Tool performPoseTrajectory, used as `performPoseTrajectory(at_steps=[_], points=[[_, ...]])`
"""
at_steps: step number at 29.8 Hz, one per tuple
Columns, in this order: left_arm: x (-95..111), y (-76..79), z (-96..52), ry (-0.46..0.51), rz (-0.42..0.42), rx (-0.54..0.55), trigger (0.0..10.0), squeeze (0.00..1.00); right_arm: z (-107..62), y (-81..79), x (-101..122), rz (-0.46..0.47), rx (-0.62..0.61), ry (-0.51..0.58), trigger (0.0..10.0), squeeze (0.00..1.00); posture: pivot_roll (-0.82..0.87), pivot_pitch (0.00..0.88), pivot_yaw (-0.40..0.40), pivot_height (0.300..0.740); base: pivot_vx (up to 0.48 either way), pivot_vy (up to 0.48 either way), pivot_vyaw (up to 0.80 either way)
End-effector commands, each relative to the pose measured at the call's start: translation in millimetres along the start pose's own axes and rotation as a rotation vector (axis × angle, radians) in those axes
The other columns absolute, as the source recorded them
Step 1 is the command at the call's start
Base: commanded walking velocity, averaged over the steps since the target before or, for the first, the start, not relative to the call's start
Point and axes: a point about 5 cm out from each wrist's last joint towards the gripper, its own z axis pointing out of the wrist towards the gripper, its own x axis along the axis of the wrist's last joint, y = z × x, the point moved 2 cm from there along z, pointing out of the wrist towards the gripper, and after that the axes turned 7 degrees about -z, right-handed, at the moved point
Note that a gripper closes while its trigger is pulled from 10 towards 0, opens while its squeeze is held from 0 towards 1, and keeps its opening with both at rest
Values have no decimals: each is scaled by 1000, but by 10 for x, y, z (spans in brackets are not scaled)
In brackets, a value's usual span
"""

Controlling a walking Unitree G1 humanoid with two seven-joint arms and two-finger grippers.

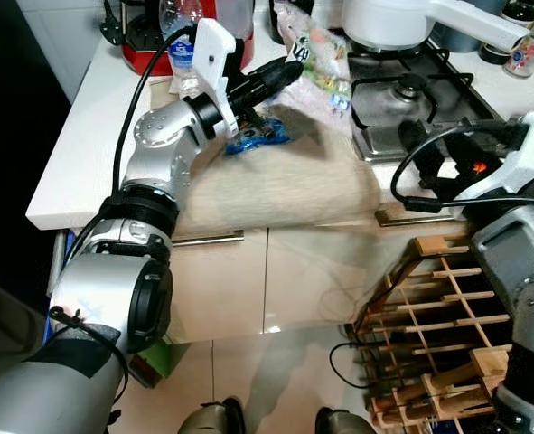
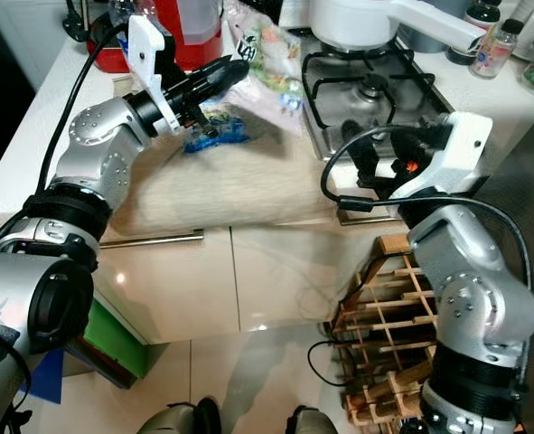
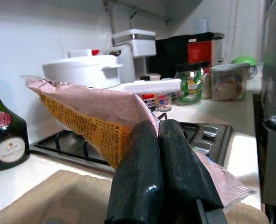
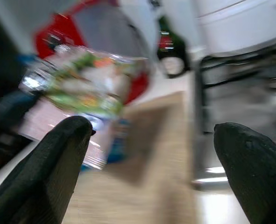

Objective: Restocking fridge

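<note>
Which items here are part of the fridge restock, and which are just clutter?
Job:
- left gripper, shut on the pink food packet
- blue packet on the beige cloth
- right gripper, open

Clutter:
- white pot
- gas hob
- wine rack

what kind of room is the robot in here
Most likely a home kitchen. A steel gas hob with black pan supports is set into the white countertop, a large white lidded pot sits on it, and cream cupboard doors with bar handles run below the counter.
</note>
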Motion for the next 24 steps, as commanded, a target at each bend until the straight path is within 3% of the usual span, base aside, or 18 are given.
performPoseTrajectory(at_steps=[1, 2, 12, 18, 19, 21, 22, 24], points=[[200, 26, 23, 57, 61, -48, 0, 0, 25, -14, 23, 122, 33, 15, 10000, 992, -265, 84, 14, 740, 0, 0, 0], [238, 42, 22, 67, 75, -66, 0, 0, 52, -2, 14, 183, 29, 22, 10000, 1000, -262, 82, 12, 740, 0, 0, 0], [445, 135, -3, 115, 104, -189, 0, 0, 155, -75, -150, 293, 100, -43, 10000, 1000, -249, 70, 9, 740, 0, 0, 0], [442, 188, -64, 77, 170, -255, 0, 0, 196, -128, 89, 345, 191, 43, 10000, 1000, -237, 63, 5, 740, 0, 0, 0], [443, 187, -69, 77, 169, -256, 0, 0, 200, -126, 101, 343, 191, 47, 10000, 275, -237, 63, 5, 740, 0, 0, 0], [446, 190, -78, 77, 168, -260, 0, 0, 206, -123, 122, 348, 193, 55, 10000, 275, -237, 63, 5, 740, 0, 0, 0], [446, 195, -85, 74, 169, -265, 0, 0, 215, -131, 145, 356, 206, 64, 10000, 0, -235, 60, 4, 740, 0, 0, 0], [446, 215, -100, 66, 173, -284, 0, 0, 235, -164, 173, 374, 235, 71, 10000, 0, -235, 60, 4, 740, 0, 0, 0]])
